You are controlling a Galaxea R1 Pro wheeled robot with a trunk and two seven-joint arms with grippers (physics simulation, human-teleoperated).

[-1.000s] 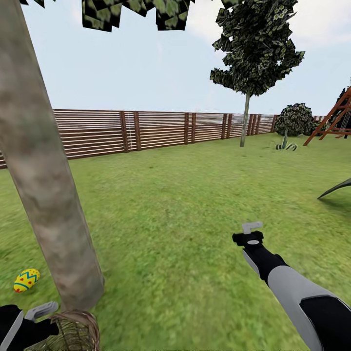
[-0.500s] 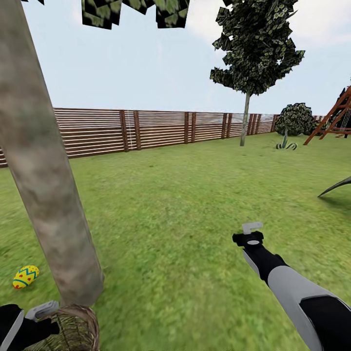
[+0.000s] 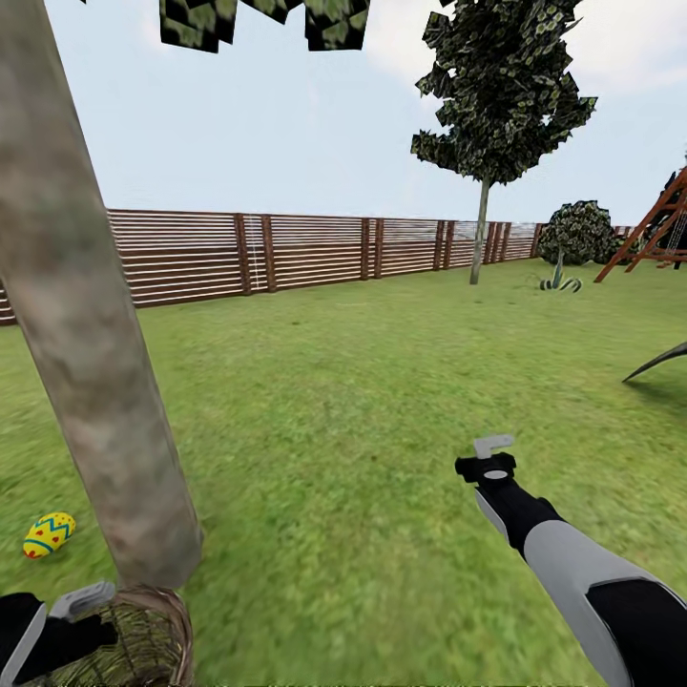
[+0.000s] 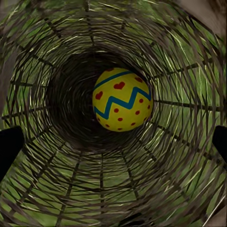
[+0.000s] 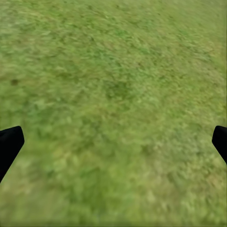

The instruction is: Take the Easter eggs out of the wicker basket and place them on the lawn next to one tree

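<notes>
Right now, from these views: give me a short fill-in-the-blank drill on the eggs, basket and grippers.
1. The egg on the grass lies beside the ____ of the tree.
2. The left gripper looks down into the ____, where one egg sits.
3. The right gripper is open above bare ____.
4. Behind the lawn runs a slatted wooden ____.

Missing words: trunk; basket; grass; fence

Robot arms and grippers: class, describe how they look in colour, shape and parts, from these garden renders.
The right arm is a smooth tube in pale grey with black sections at the wrist and near the elbow. Its right gripper has light grey fingers on a black mount bearing a pale oval patch. The left gripper has a light grey finger on a black wrist. In the wrist views the fingertips appear black. No cables show.
</notes>
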